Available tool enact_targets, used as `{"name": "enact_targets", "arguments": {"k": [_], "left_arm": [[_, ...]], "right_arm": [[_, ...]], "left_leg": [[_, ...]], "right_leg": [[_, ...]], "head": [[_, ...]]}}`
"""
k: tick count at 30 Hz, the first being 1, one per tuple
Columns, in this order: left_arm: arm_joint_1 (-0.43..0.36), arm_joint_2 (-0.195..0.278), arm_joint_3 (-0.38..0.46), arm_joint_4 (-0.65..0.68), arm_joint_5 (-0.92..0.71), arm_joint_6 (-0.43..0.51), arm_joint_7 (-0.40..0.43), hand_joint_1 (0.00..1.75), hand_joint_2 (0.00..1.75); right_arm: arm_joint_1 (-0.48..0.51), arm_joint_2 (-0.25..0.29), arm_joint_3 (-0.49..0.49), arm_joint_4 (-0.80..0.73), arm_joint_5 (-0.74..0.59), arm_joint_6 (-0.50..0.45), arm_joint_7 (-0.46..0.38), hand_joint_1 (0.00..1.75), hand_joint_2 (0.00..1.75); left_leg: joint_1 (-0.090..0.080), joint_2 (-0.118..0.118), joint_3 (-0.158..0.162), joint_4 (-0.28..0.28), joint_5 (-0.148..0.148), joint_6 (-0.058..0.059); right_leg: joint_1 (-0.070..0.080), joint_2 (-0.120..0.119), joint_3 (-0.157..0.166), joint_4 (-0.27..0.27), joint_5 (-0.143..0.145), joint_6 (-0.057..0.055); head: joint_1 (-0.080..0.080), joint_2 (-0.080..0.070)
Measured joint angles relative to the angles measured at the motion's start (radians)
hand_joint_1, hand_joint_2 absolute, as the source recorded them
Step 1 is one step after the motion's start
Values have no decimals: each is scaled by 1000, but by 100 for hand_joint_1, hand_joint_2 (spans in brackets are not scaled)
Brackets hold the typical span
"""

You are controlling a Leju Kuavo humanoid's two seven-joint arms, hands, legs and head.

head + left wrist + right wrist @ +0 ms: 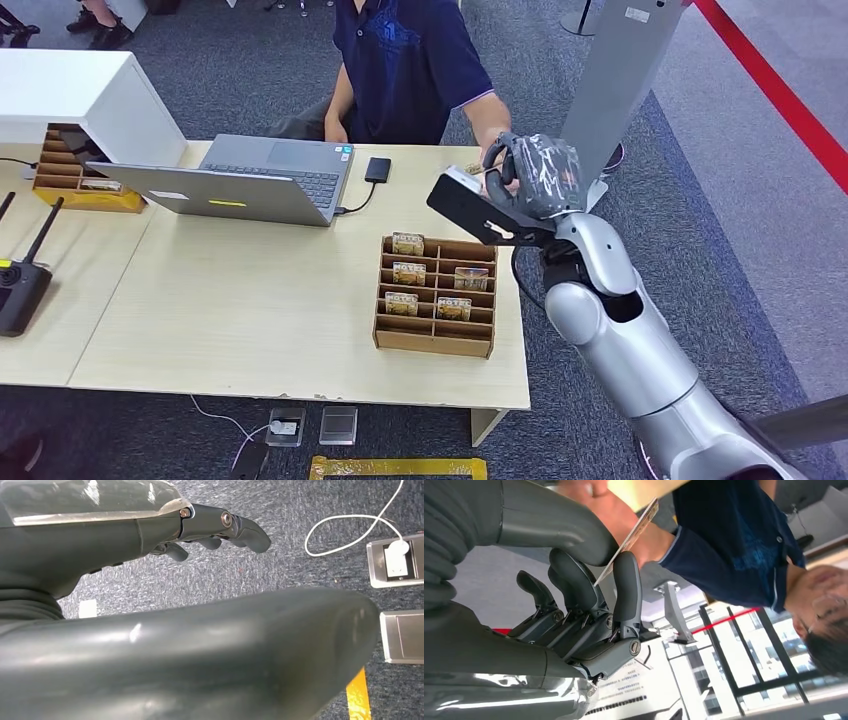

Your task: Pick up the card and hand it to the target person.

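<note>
Closest to us, our right hand (574, 605) fills the wrist view: its thumb and one of the dark fingers (626, 587) pinch the card (629, 540) edge-on, the other fingers curled just behind. From the head view, we hold that right hand (530, 180) raised past the far right corner of the pale wooden surface (250, 320), in front of a seated person (410, 60) in a dark blue shirt. The person's hand (497, 150) is right against our fingers — in the wrist view that hand (619, 520) lies along the card, though we cannot tell whether it grips it.

Our left hand (210, 530) hangs above grey carpet, its fingers loosely bent and apart with nothing between them; floor sockets (395, 562) and a white cable (345, 525) lie below.

On the surface stands a wooden card rack (437, 295) with several cards in its compartments — well left of it an open laptop (245, 180), and a black remote (20, 290) near the left edge.
</note>
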Motion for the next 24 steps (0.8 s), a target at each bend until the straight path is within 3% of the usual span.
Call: {"name": "enact_targets", "arguments": {"k": [11, 14, 18, 22, 24], "left_arm": [[-1, 0, 0, 0, -28, -3, 2, 0, 0], [-1, 0, 0, 0, -30, -4, 2, 0, 0], [-1, 0, 0, 0, -31, 1, 4, 0, 0], [-1, 0, 0, 0, -30, 9, 9, 0, 0], [-1, 0, 0, 0, -29, 13, 12, 0, 0]], "right_arm": [[-95, 57, -7, 192, -123, -129, -133, 147, 175], [-119, 75, -9, 265, -158, -144, -177, 137, 175], [-138, 99, -9, 359, -171, -149, -199, 4, 175], [-152, 126, -6, 446, -152, -159, -202, 0, 175], [-155, 140, -4, 482, -144, -168, -207, 0, 87]], "left_leg": [[0, 0, 0, 0, 0, 0], [0, 0, 0, 0, 0, 0], [0, 0, 0, 0, 0, 0], [0, 0, 0, 0, 0, 0], [0, 0, 0, 0, 0, 0]], "right_leg": [[0, 0, 0, 0, 0, 0], [0, 0, 0, 0, 0, 0], [0, 0, 0, 0, 0, 0], [0, 0, 0, 0, 0, 0], [0, 0, 0, 0, 0, 0]], "head": [[0, 0], [0, 0], [0, 0], [0, 0], [0, 0]]}}
